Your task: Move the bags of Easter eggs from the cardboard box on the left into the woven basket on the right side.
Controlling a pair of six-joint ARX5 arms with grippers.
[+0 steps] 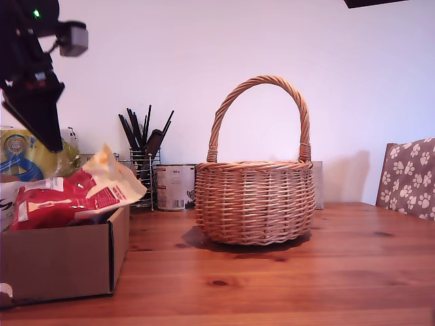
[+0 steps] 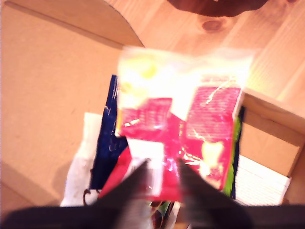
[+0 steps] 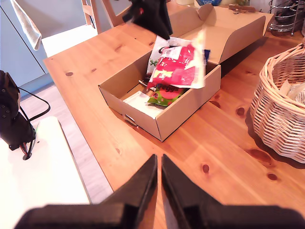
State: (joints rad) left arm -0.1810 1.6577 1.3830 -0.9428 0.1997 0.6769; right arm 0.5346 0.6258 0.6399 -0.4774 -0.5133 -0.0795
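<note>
A red and white bag (image 2: 178, 143) of Easter eggs is pinched at one end between the fingers (image 2: 138, 183) of my first gripper (image 2: 159, 174) and is held tilted above the cardboard box (image 1: 64, 261), its free end reaching past the box wall nearest the woven basket (image 1: 255, 200). Other bags (a dark blue one (image 2: 106, 143) among them) are seen lying inside the box. Bare bench (image 1: 285, 278) is left between box and basket, which stand apart. My second gripper (image 3: 158, 179) is seen over the bench edge, fingers pressed nearly together, nothing between them.
</note>
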